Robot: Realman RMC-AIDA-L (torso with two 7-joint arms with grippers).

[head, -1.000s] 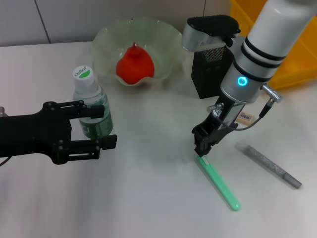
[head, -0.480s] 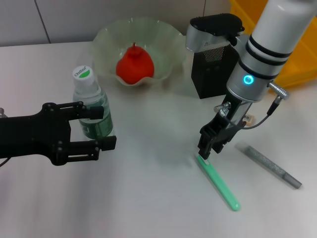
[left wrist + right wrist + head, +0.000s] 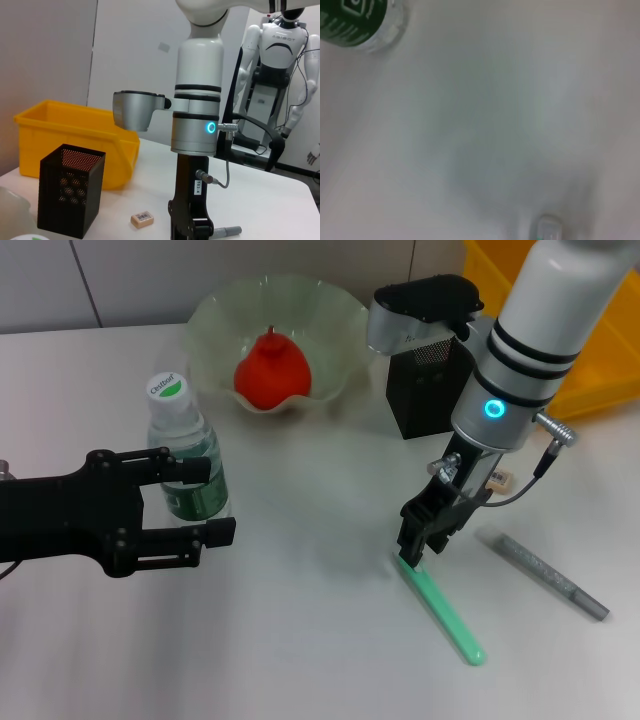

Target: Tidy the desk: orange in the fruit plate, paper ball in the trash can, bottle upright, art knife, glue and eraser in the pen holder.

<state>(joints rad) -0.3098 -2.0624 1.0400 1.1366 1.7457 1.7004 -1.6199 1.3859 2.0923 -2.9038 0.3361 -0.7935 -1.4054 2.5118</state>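
Done: orange [image 3: 270, 370] sits in fruit plate [image 3: 215, 315]; bottle [image 3: 185, 455] upright on tabletop [image 3: 300, 640], left pincer [image 3: 205, 498] spread apart in front of it. Left: eraser [image 3: 495, 477] beside pen holder [image 3: 425, 395], green knife [image 3: 442, 607] and grey stick [image 3: 553, 576] lying flat. Right pincer [image 3: 418, 545] poised over knife's near end; fingers part open; paper ball unseen.

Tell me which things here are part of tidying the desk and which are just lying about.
Part of the job: orange, fruit plate, bottle at the open left pincer, pen holder, trash can, eraser, green knife-like tool under the right pincer, grey stick, probably the glue.
Just there: white humanoid robot in the background.
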